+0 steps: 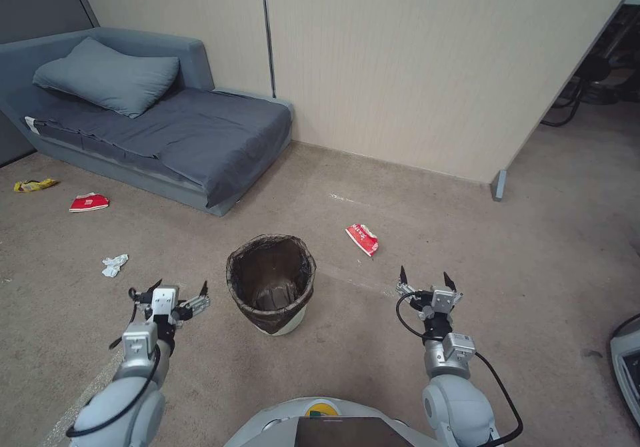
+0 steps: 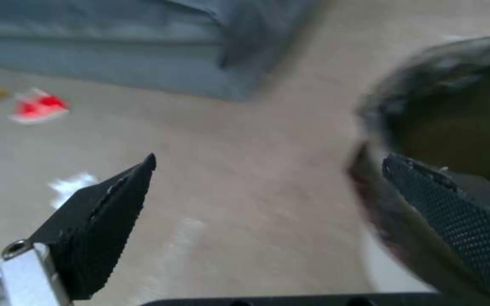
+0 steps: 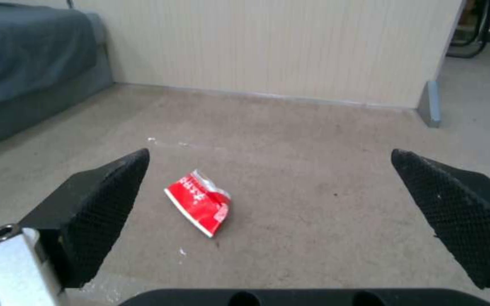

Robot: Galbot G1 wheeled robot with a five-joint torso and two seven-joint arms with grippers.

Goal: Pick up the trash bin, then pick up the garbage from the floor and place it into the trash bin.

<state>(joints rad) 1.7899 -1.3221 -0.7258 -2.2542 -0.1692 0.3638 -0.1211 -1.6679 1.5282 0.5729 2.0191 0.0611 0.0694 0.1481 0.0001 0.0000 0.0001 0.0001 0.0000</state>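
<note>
The trash bin [image 1: 271, 284], a small white pail lined with a dark bag, stands on the tan carpet floor [image 1: 373, 347] straight ahead. My left gripper [image 1: 181, 290] hovers open just left of it; in the left wrist view the trash bin [image 2: 455, 127] looms beside one finger. My right gripper [image 1: 425, 279] is open to the bin's right, with a red-and-white wrapper [image 1: 362, 238] lying just beyond it, also seen as the wrapper [image 3: 200, 202] in the right wrist view. More garbage lies left: crumpled tissue [image 1: 114, 264], a red wrapper [image 1: 89, 202], a yellow packet [image 1: 35, 184].
A grey sofa bed [image 1: 167, 134] with a pillow stands at the back left. A beige partition wall [image 1: 433, 67] runs behind, ending at a grey foot [image 1: 498, 185]. Cables and chair bases lie beyond it at the far right. Open carpet surrounds the bin.
</note>
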